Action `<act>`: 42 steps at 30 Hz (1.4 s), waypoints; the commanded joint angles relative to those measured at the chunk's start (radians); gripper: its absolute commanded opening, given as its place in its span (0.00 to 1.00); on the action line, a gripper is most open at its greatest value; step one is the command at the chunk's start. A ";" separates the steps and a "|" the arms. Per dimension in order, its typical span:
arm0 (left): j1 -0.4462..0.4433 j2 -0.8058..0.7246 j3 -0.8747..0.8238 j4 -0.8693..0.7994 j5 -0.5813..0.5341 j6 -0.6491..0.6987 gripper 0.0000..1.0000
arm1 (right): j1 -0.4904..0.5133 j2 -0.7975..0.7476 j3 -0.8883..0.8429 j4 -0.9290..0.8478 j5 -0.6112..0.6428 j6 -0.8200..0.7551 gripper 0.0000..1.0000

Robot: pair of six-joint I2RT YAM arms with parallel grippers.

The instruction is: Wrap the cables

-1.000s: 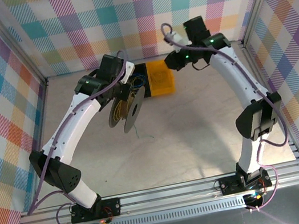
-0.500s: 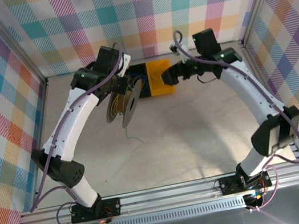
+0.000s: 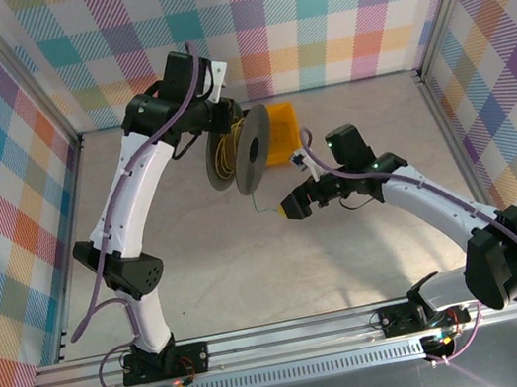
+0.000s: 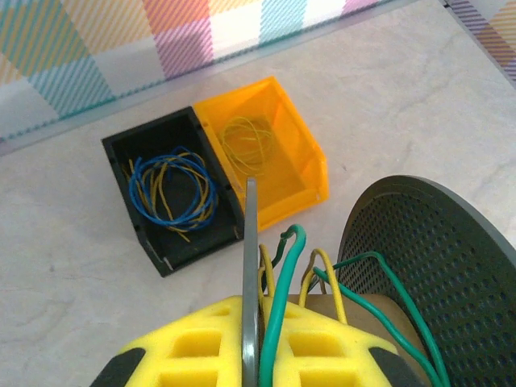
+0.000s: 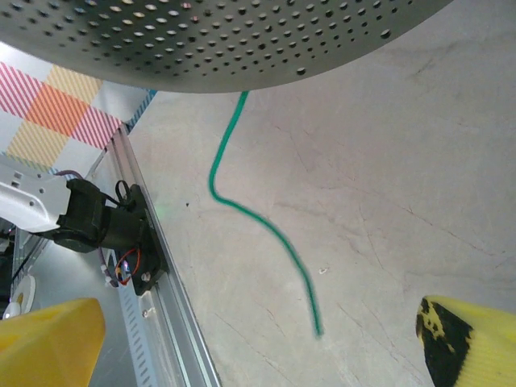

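Left gripper (image 4: pixel 251 343): its yellow pads are pressed together on the thin edge of one flange of the black spool (image 3: pixel 253 149), which it holds raised on edge above the table (image 3: pixel 253 275), towards the rear wall. The teal cable (image 4: pixel 282 298) is partly wound on the spool core beside a few turns of yellow wire. In the left wrist view, it loops up between the two perforated flanges. A loose tail of the same cable hangs from the spool's lower rim. In the right wrist view, this tail kinks and its free end hangs in the air, well above the table. Right gripper (image 5: pixel 258 355): fingers spread wide, holding nothing, well above the table, near the tail's free end and apart from it. Behind the spool stand two open bins, touching side by side: the black bin (image 4: pixel 121 153) contains loose blue and yellow cables (image 4: pixel 169 189), and the orange bin (image 4: pixel 302 173) contains a small yellow-green coil (image 4: pixel 246 145).
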 commanded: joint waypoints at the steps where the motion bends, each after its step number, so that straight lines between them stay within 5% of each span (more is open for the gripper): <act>1: 0.006 -0.022 0.018 0.030 0.058 -0.040 0.00 | -0.003 -0.006 -0.028 0.119 -0.052 0.018 0.99; 13: 0.017 -0.014 0.011 0.055 0.080 -0.061 0.00 | 0.072 0.052 -0.068 0.199 -0.047 0.067 0.87; 22: 0.042 -0.022 -0.013 0.073 0.089 -0.068 0.00 | 0.080 0.022 -0.114 0.202 -0.011 0.082 0.49; 31: 0.051 -0.035 -0.054 0.092 0.093 -0.072 0.00 | 0.086 -0.019 -0.110 0.167 0.004 0.071 0.00; 42: 0.050 -0.017 -0.084 0.091 0.046 -0.068 0.00 | 0.228 -0.030 0.109 -0.110 0.094 -0.062 0.00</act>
